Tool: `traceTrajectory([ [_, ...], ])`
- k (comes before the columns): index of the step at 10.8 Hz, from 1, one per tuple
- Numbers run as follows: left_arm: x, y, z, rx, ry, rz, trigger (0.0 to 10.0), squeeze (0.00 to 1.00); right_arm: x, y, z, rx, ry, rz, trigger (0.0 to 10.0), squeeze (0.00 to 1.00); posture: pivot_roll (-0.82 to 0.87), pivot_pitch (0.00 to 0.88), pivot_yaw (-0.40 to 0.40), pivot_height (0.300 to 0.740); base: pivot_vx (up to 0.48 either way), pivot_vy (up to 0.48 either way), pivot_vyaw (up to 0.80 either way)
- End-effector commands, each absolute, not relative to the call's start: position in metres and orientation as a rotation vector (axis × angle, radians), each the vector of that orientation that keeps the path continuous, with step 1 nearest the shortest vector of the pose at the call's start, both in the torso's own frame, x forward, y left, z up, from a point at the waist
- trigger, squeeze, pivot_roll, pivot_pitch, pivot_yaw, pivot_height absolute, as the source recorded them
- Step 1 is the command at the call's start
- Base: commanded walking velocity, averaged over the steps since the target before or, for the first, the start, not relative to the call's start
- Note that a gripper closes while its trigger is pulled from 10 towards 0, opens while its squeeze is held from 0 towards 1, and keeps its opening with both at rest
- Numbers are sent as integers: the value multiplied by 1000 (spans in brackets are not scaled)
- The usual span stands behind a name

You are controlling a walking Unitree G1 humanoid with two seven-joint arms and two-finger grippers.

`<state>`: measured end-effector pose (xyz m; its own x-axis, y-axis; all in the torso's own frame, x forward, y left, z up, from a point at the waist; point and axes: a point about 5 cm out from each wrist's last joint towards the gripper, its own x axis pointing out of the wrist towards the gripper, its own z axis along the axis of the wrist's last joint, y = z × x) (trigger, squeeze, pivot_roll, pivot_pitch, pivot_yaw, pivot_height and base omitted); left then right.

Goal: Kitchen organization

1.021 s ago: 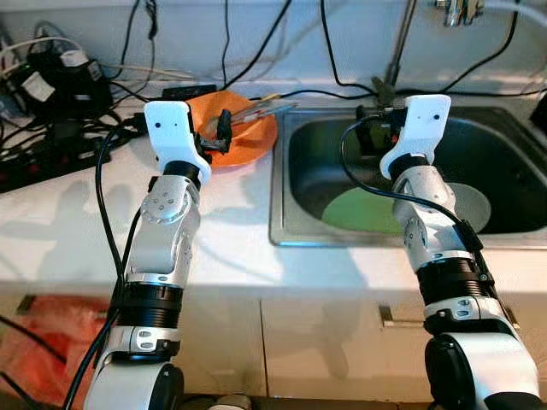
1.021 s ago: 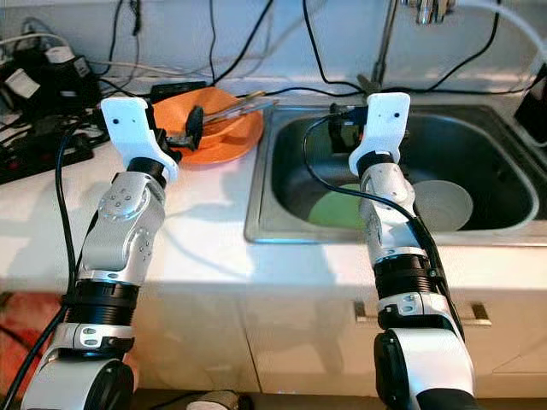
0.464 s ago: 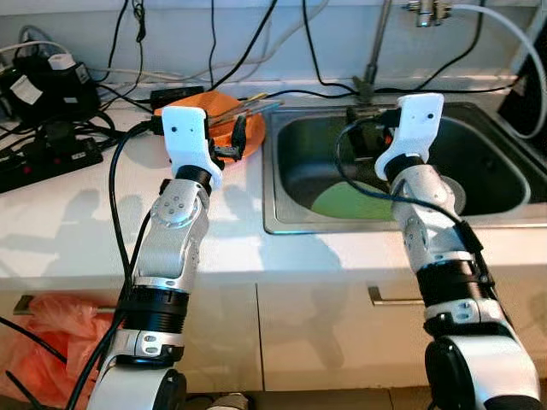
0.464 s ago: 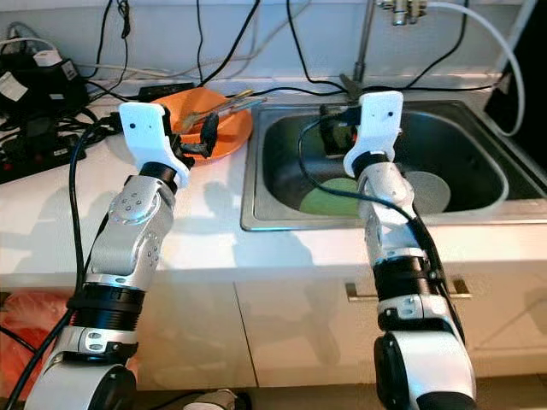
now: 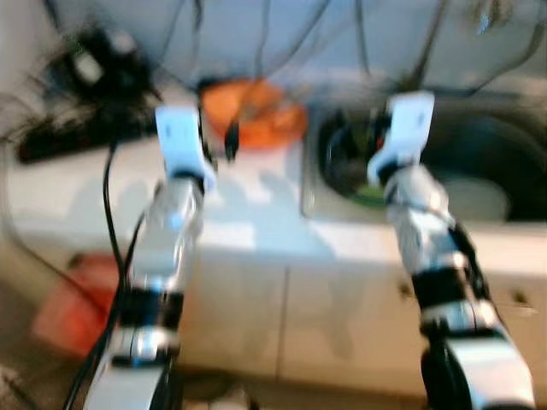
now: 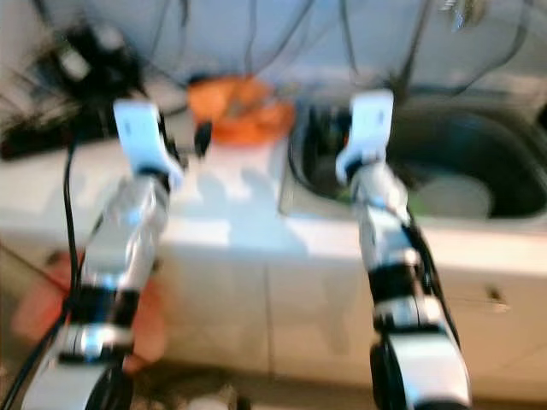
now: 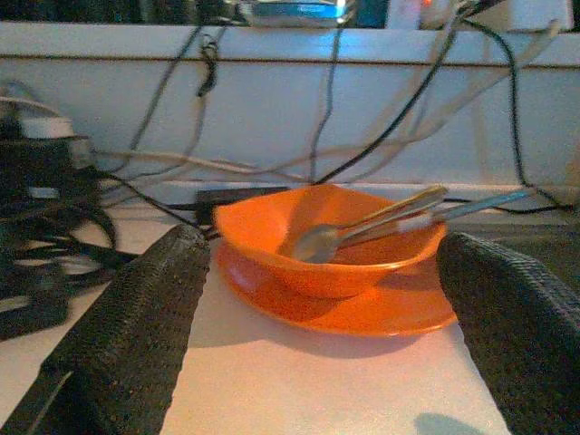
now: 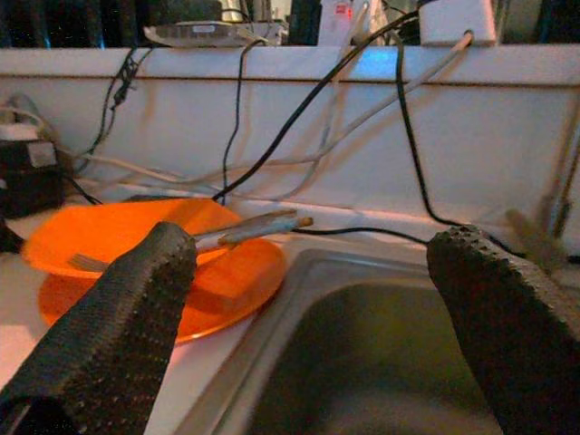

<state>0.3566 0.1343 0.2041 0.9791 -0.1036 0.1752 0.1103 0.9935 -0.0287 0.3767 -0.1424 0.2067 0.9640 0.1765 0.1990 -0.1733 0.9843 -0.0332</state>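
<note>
- I stand in a home kitchen: a steel sink (image 8: 381, 344) set in a white counter (image 7: 344, 390).
- Cupboard doors (image 5: 342, 325) below, an orange bowl (image 7: 331, 240) nearby.

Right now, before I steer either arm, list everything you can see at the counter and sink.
bowl: one, orange, on the plate, on the counter left of the sink
plate: one, orange, under the bowl
utensils: a spoon and other long handles, metal, count unclear, resting in the bowl
sink: one, steel, right of the plate
dishes in sink: a green one and a pale one, blurred
cables: many, black and white, along the wall and left counter
bag: one, red, low on the left
left gripper: open, facing the bowl
right gripper: open, over the sink's edge
</note>
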Motion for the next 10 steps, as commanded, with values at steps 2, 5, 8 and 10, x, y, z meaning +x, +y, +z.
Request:
traceTrajectory([
  [2, 357, 132, 206, -49, -176, -117, 10000, 0, 377, -147, 211, -3, -211, 162, 10000, 0, 153, 0, 62, 740, 0, 0, 0],
  [5, 357, 130, 204, -57, -165, -131, 10000, 0, 377, -147, 211, 2, -211, 164, 10000, 0, 155, 0, 57, 740, 0, 0, 0],
  [8, 360, 123, 199, -74, -133, -186, 10000, 0, 375, -146, 211, -5, -212, 169, 10000, 0, 147, 10, 56, 740, 0, 0, 0],
  [10, 364, 120, 197, -97, -116, -197, 10000, 0, 371, -146, 207, -8, -200, 172, 10000, 0, 144, 29, 56, 740, 0, 0, 0],
])
